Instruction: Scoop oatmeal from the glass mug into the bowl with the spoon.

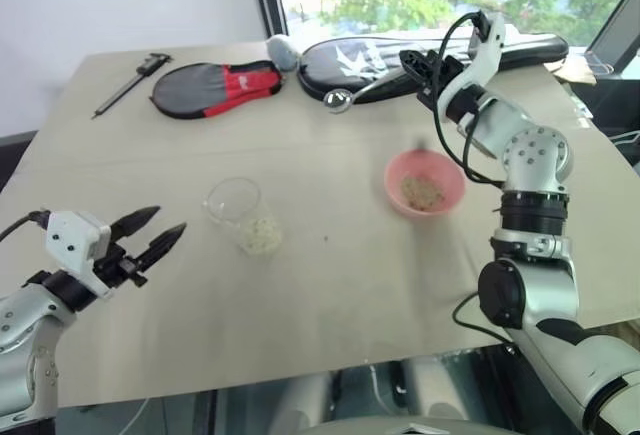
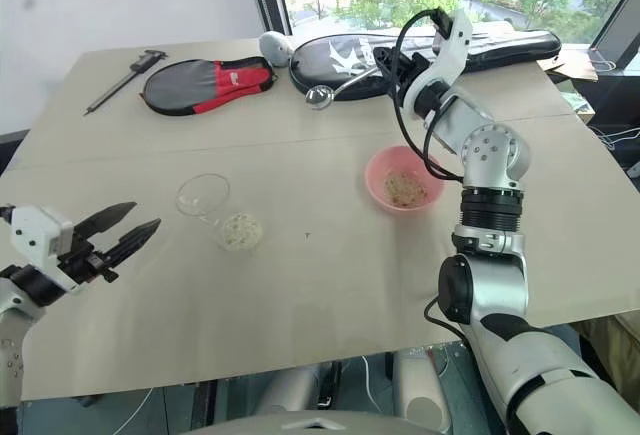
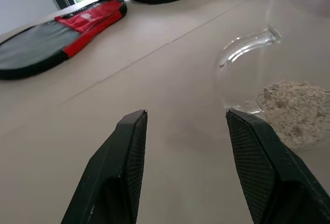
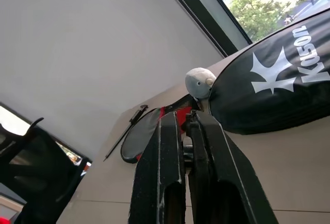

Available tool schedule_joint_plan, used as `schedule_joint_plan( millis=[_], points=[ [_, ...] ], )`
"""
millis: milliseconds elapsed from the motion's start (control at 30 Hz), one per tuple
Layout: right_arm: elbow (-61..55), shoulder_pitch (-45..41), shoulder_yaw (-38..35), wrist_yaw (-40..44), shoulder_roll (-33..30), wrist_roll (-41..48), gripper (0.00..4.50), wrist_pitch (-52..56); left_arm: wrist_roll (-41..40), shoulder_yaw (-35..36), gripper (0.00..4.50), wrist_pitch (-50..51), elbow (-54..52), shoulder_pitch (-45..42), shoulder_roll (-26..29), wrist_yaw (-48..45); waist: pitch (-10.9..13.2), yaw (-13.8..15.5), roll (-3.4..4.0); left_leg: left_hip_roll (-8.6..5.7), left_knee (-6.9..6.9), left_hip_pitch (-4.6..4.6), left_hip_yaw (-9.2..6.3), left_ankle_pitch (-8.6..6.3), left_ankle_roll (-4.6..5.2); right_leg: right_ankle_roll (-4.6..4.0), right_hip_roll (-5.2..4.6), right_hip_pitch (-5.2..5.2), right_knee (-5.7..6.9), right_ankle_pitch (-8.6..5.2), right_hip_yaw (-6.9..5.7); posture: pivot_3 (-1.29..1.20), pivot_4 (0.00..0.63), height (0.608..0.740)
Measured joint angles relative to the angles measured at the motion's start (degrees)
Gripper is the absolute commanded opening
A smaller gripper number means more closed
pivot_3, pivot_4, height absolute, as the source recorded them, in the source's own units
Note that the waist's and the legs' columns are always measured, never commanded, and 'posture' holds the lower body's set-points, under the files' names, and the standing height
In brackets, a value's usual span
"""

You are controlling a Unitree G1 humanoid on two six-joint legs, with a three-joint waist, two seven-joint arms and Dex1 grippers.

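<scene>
The glass mug [image 1: 236, 205] stands upright on the table, left of centre, with a heap of oatmeal [image 1: 262, 235] inside its lower end. My left gripper [image 1: 160, 233] hovers open just left of the mug, with nothing between its fingers; in the left wrist view the mug [image 3: 247, 64] and oatmeal [image 3: 296, 105] sit just beyond one fingertip. The pink bowl [image 1: 452, 187] stands right of centre with some oatmeal [image 1: 422, 191] in it. Beyond the bowl, my right gripper [image 1: 412, 63] is raised and shut on the handle of the spoon [image 1: 340, 101], whose oval end points left above the table.
At the table's far side lie a dark caliper [image 1: 132, 80], a red and black racket cover [image 1: 215, 87], a grey plush toy [image 1: 282, 52] and a long black racket bag [image 1: 520, 53]. The table's near edge [image 1: 300, 373] runs closer to me than my left gripper.
</scene>
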Motion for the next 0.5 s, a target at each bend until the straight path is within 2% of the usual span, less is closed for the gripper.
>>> schedule_joint_plan(
  millis=[267,500],
  points=[
    [-0.44,-0.22,1.18,0.11,-0.56,0.29,0.0,2.12,2.53,-8.97,2.5,-1.21,7.45,-8.54,-1.08,-1.3,-0.01,-0.03,-0.01,0.03,-0.03,0.06,0.05,0.01,-0.02,-0.01,0.02,0.04,-0.03,0.01,0.03,0.0,0.15,0.74],
    [-2.54,-0.21,1.13,-0.3,-1.01,0.61,0.0,3.0,3.32,-12.17,2.5,-1.51,12.24,-15.47,-1.98,-1.18,-0.01,-0.13,-0.01,0.06,-0.17,0.08,0.11,0.01,-0.02,-0.01,0.05,-0.01,-0.07,0.01,0.1,0.0,0.15,0.74]
  ],
)
